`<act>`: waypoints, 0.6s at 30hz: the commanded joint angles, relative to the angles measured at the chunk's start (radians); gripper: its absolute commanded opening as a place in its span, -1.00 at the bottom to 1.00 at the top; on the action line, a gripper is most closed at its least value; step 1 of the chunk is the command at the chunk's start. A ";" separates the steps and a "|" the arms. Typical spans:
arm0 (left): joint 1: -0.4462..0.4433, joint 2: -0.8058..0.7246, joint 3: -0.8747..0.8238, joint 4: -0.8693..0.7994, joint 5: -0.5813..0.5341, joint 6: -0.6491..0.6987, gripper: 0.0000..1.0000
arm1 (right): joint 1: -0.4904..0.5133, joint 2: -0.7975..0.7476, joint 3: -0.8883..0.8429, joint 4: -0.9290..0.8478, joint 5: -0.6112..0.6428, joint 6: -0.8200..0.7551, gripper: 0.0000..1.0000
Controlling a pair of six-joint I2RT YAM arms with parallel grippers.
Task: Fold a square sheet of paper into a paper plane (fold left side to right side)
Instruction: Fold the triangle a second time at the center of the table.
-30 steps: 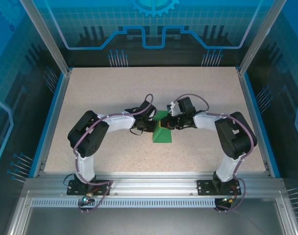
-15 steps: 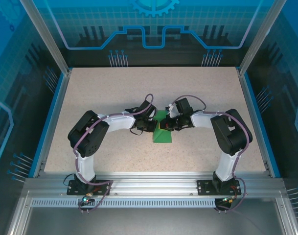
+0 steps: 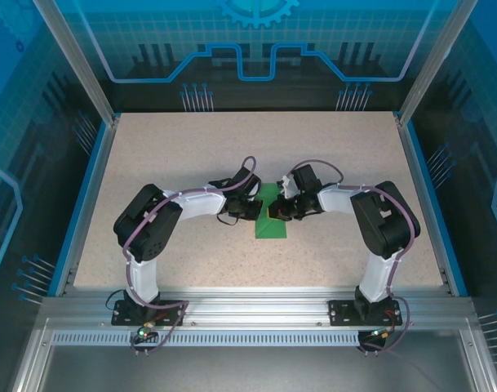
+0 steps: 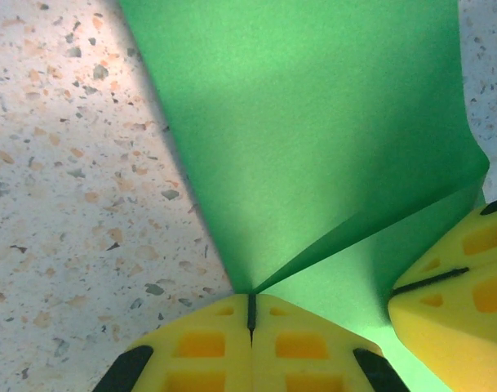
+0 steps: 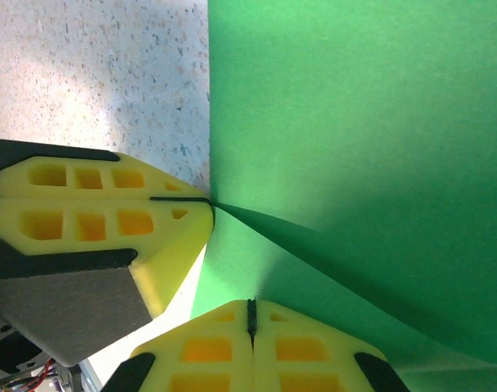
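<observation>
I have the green sheet of paper [image 3: 272,226] in the middle of the tabletop [image 3: 166,163]. My left fingers [image 4: 203,343] pinch its edge and my shut right fingers [image 5: 203,351] press on the folded part, probably to carry the fold to the right.

L tool [image 4: 250,300] fingers pressed together; R tool [image 5: 250,306] same. Both arms bent inward, tips nearly meeting.

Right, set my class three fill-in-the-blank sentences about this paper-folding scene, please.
1. The sheet of paper is ____ in colour.
2. The left hand and the right hand are both ____.
3. The fingers of the hands are ____ in colour.
Missing words: green; shut; yellow.
</observation>
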 commanded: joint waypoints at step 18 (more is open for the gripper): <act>-0.004 0.001 0.028 -0.045 0.012 0.003 -1.00 | 0.011 0.050 -0.013 -0.065 0.058 0.002 -0.99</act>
